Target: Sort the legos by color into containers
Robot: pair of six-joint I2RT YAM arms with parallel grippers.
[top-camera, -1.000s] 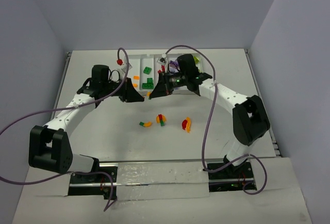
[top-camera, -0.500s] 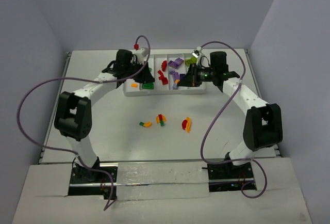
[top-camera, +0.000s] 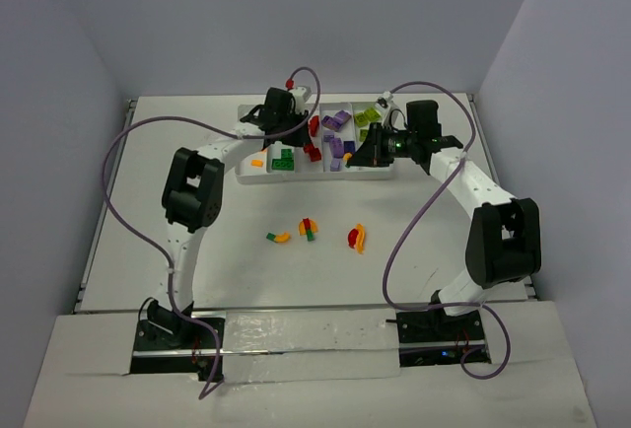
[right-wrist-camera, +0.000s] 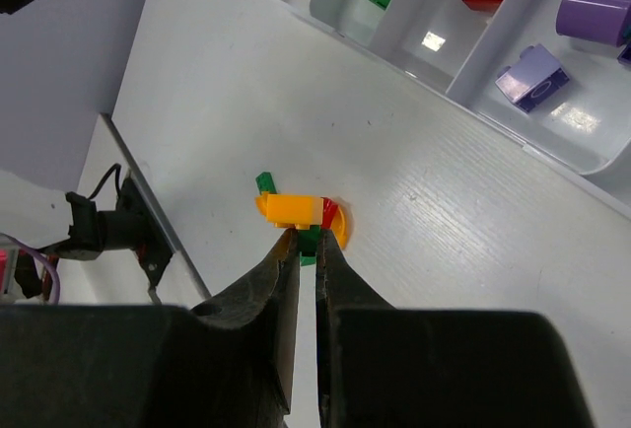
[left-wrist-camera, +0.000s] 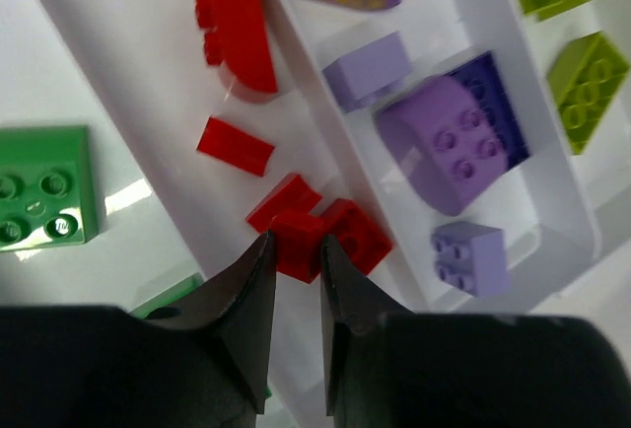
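The white tray (top-camera: pixel 315 178) lies at the back and holds orange, green, red, purple and lime legos in separate compartments. My left gripper (top-camera: pixel 302 130) hangs over the red compartment, opening around a small red lego (left-wrist-camera: pixel 297 244). Under it lie a curved red lego (left-wrist-camera: pixel 237 24), a flat red one (left-wrist-camera: pixel 235 145) and a red brick (left-wrist-camera: pixel 357 237). My right gripper (top-camera: pixel 353 158) hovers by the tray's front right, jaws nearly together on an orange lego. Far below it, an orange lego (right-wrist-camera: pixel 291 209) with red and green pieces lies on the table.
Three loose clusters lie on the table in front of the tray: green with orange (top-camera: pixel 277 238), red, orange and green (top-camera: pixel 309 228), red with orange (top-camera: pixel 356 239). Purple cables loop above both arms. Grey walls close in the table on three sides.
My left gripper has swung from the table in front of the tray's left end to over the red compartment. My right gripper has moved right along the tray.
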